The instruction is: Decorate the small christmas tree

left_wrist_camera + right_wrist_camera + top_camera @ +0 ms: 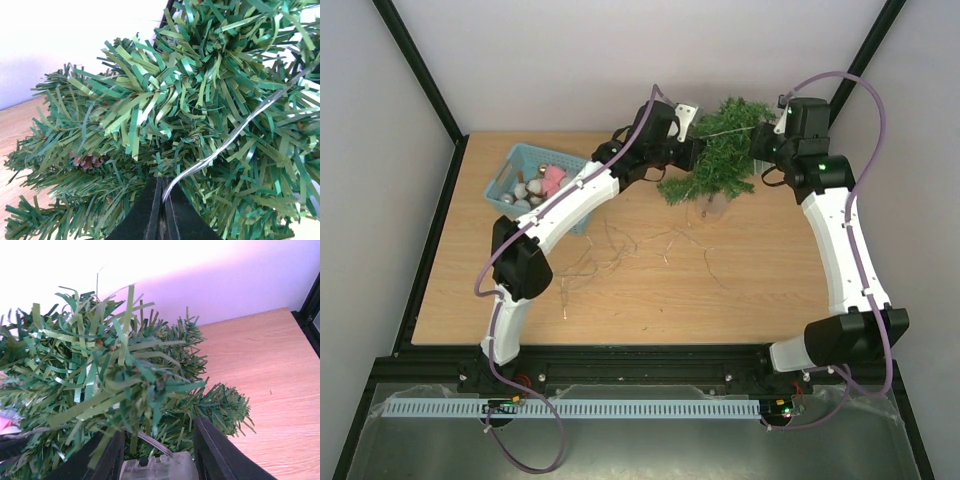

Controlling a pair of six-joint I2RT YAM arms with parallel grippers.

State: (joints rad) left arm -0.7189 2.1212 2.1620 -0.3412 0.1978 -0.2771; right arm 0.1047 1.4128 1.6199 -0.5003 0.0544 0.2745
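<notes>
Overhead, the small christmas tree (720, 160) stands at the far side of the tabletop (750, 290), right of the teal basket (512, 165) of ornaments. It is flanked by the left pincer (692, 148) and the right pincer (762, 140). A silver wire (730, 127) spans its crown between them (presumably a garland for draping, each end controlled so that it settles on the branches). Loose wire strands (620, 250) lie on the bare wood nearer the bases.

Left wrist view: the left pincer is fully closed and pinches the silver wire, which rises from the fingertips and crosses the needles to the upper right. A pine cone (87, 160) sits among the lower branches.

Right wrist view: the right pincer stands partly open, its fingers against either side of a clear plastic block (157, 467) from which the wire leaves. The block appears gripped and held close against the foliage.

No brand, label or writing is legible in any view.
</notes>
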